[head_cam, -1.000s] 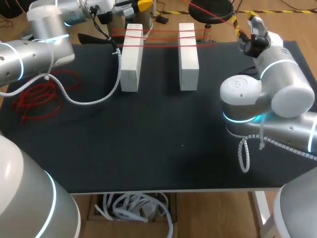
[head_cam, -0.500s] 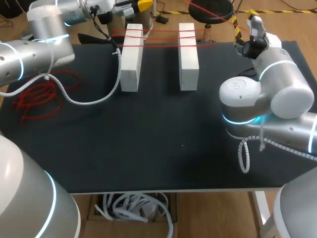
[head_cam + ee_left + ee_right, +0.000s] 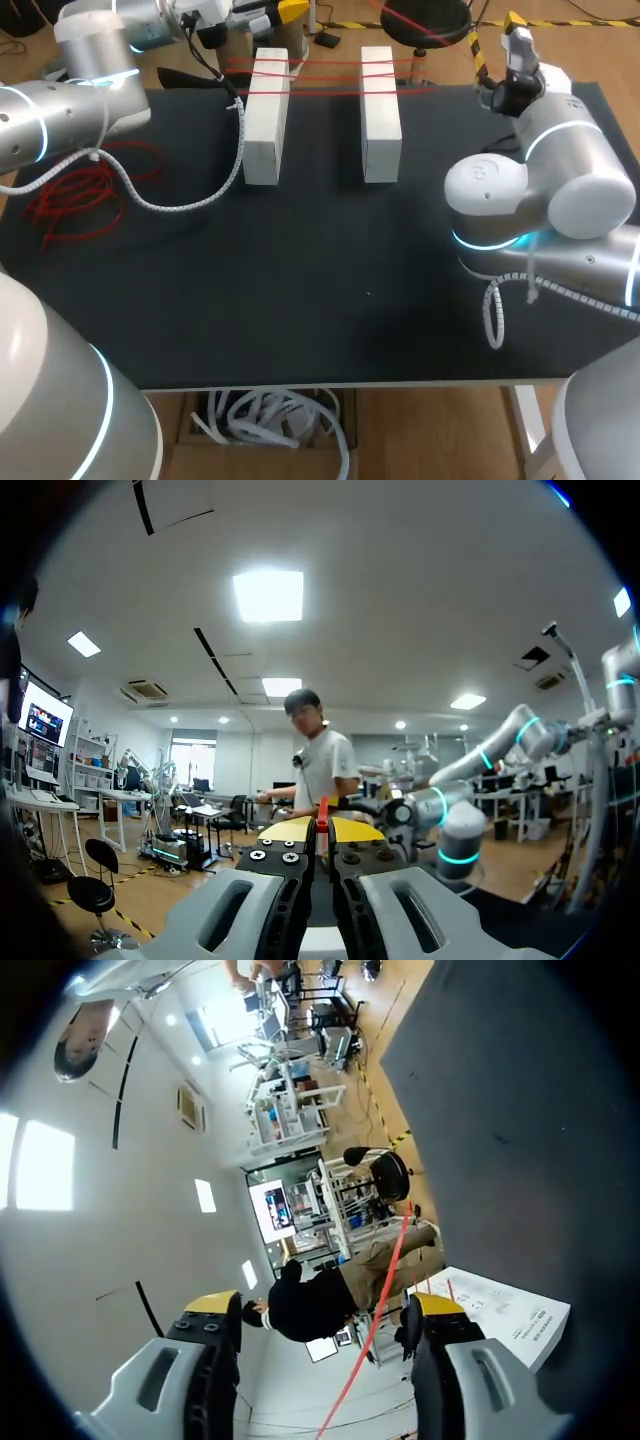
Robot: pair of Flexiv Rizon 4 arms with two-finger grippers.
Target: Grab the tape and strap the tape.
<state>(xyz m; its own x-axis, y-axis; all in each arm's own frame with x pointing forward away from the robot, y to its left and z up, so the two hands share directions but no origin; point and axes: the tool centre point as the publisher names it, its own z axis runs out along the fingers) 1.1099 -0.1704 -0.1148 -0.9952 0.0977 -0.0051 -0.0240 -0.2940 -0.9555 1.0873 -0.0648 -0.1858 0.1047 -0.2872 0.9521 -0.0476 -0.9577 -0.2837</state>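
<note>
While the left end effector (image 3: 322, 832) pinches the red tape (image 3: 330, 68) strung over two white blocks (image 3: 267, 115) at the tabletop's (image 3: 300, 280) far edge, the right end effector (image 3: 326, 1305) hangs spread about a strand; it should centre, then close squarely, keeping the line taut.

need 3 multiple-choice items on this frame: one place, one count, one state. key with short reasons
1. Where does the loose heap of red tape lie?
A) between the blocks
B) on the table near the left arm
C) beside the right arm's base

2. How many white blocks stand on the table?
A) one
B) two
C) four

3. How is the right tool?
A) shut on a block
B) shut on tape
C) open

Key: 1 B, the heap lies at the table's left side in the head view. 2 B, two stand side by side, tape across both. 3 C, its fingers stand far apart, tape passing between them.
</note>
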